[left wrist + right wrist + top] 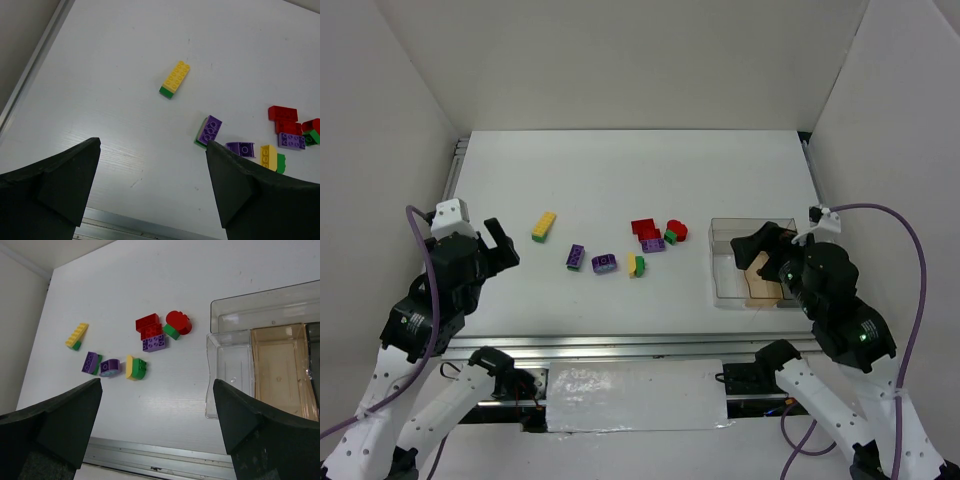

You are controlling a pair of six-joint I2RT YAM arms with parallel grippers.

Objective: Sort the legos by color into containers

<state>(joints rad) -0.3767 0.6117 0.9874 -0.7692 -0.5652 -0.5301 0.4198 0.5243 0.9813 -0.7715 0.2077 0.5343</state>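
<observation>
Found the long yellow plastic brick with a green end (176,78) on the white table (620,180), ahead-right of the nearer left end effector (152,144), long side slanting. Saw that and the right end effector (157,384) spread wide, empty.

Left gripper (500,243): jaws spread wide, nothing held, wrist pitched down and forward, arm folded close above its base. Right gripper (753,250): jaws equally wide apart, empty, wrist tilted down and pointing inward, elbow bent
</observation>
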